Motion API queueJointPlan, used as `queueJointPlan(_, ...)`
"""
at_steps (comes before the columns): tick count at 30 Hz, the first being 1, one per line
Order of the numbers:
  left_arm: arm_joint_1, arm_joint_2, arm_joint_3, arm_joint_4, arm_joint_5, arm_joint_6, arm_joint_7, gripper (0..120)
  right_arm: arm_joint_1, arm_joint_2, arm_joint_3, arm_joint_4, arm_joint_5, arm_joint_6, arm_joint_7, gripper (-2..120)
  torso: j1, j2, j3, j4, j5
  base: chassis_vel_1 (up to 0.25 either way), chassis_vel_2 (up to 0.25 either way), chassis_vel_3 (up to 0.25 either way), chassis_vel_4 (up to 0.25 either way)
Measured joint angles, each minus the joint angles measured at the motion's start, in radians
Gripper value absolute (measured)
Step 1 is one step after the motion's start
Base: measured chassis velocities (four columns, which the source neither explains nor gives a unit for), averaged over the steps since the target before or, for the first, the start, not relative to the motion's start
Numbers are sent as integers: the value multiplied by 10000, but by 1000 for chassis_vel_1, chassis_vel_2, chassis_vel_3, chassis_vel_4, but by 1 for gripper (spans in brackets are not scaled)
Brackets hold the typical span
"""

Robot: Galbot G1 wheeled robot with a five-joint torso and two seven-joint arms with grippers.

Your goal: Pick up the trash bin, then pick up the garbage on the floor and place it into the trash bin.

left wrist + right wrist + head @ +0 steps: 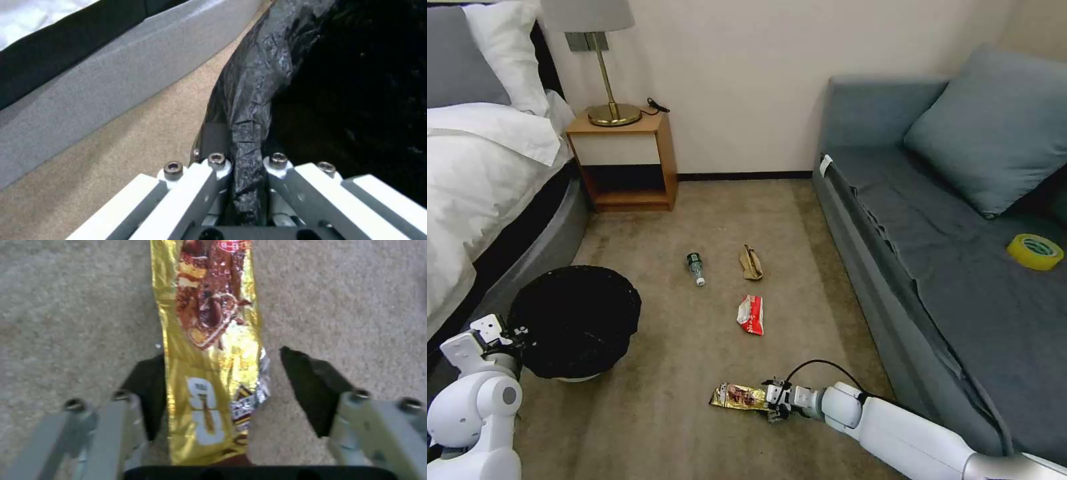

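Gripping the trash bin beside the bed, your left gripper pinches its bag-lined rim. Your right gripper, fingers spread, straddles the yellow-brown wrapper on the floor, well apart from the bin.

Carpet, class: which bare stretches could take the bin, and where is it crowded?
Bare carpet lies between the trash bin and the gold wrapper, and before the nightstand. The middle is crowded: bottle, paper bag, red-and-white wrapper.
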Motion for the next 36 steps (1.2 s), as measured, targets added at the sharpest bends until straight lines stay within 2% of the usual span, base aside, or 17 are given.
queueJointPlan(2,-4,-4,15,0,7,-2,1,2,-4,-4,23,0,-1,14,-6,51,0,1,0,1,1,0,0,0,0)
queueJointPlan(3,-4,-4,15,0,7,-2,1,2,-4,-4,23,0,-1,14,-6,51,0,1,0,1,1,0,0,0,0)
queueJointPlan(6,-12,-16,35,0,26,-3,1,2,-4,-36,35,15,2,60,-22,37,0,0,0,0,1,0,0,0,0)
queueJointPlan(7,-12,-16,35,0,26,-3,1,2,-4,-36,35,15,2,60,-22,37,0,0,0,0,1,0,0,0,0)
queueJointPlan(11,-29,-29,46,14,47,-18,10,2,0,-36,38,21,12,86,-38,17,0,1,0,0,0,0,0,0,0)
queueJointPlan(12,-29,-29,46,14,47,-18,10,2,0,-36,38,21,12,86,-38,17,0,1,0,0,0,0,0,0,0)
queueJointPlan(14,-30,-30,50,20,49,-20,18,2,-4,-18,39,16,20,116,-48,8,0,0,0,0,0,0,0,0,0)
queueJointPlan(16,-30,-30,50,20,49,-20,18,2,-4,-18,39,16,20,116,-48,8,0,0,0,0,0,0,0,0,0)
queueJointPlan(17,-27,-28,49,25,54,-20,18,2,-16,-13,50,30,45,153,-61,1,0,0,0,1,0,0,0,0,0)
queueJointPlan(26,41,-24,41,19,54,-26,26,2,-31,-252,195,522,391,283,-65,0,0,0,0,0,1,0,0,0,0)
queueJointPlan(31,87,9,55,-28,54,-26,27,2,109,-776,405,1438,964,241,75,0,0,0,0,0,1,0,0,0,0)
queueJointPlan(36,193,75,166,-90,54,-26,27,2,263,-1356,941,2830,2065,-49,386,0,0,0,0,-1,2,0,0,0,0)
